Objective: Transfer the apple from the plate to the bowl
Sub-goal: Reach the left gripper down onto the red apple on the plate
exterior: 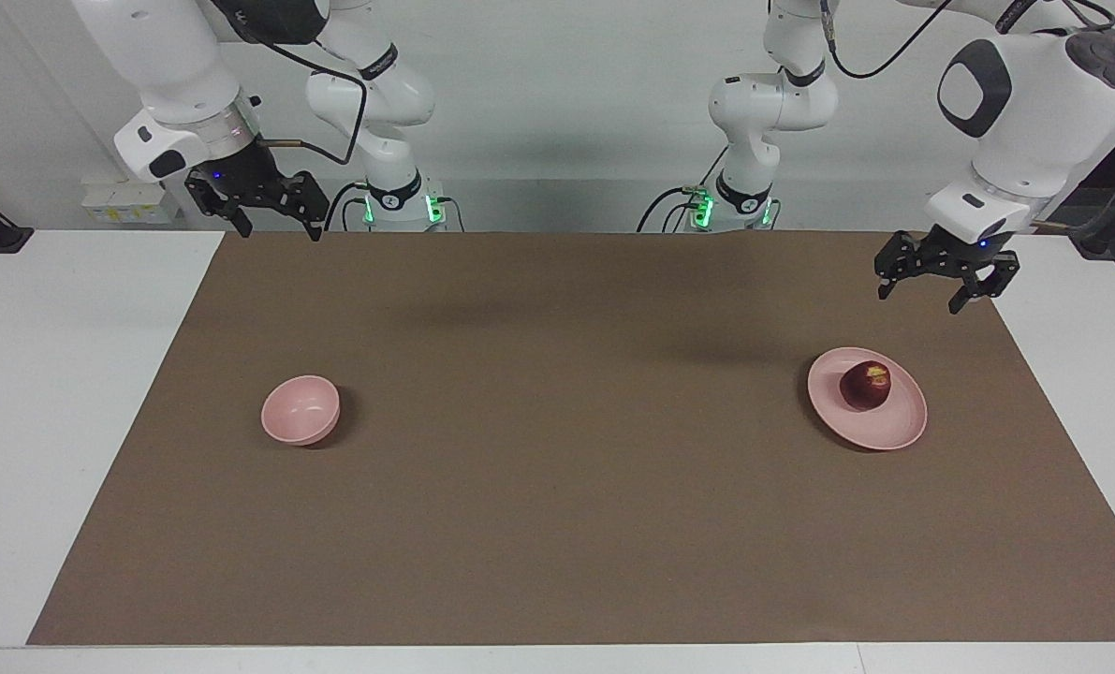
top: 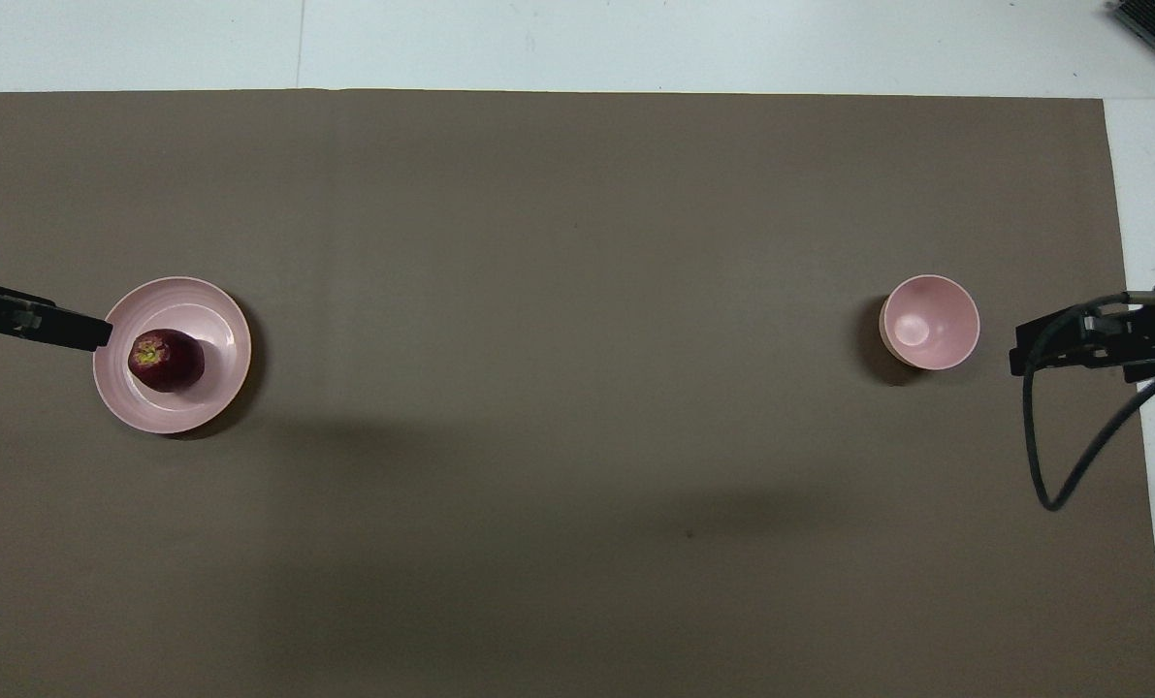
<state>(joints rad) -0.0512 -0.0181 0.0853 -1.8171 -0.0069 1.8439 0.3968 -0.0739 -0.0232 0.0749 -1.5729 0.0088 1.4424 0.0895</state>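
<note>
Apple sits on plate, near plate's centre. Plate lies on brown mat covering bench, at left arm's end. Bowl upright, empty, well apart from plate, at right arm's end. Left pincer hangs in air near plate, over mat edge, fingers apart, holding nothing. Right pincer raised, well apart from plate, fingers apart, empty.

Dark red apple, perhaps yellowish top; pink plate, bowl.
</note>
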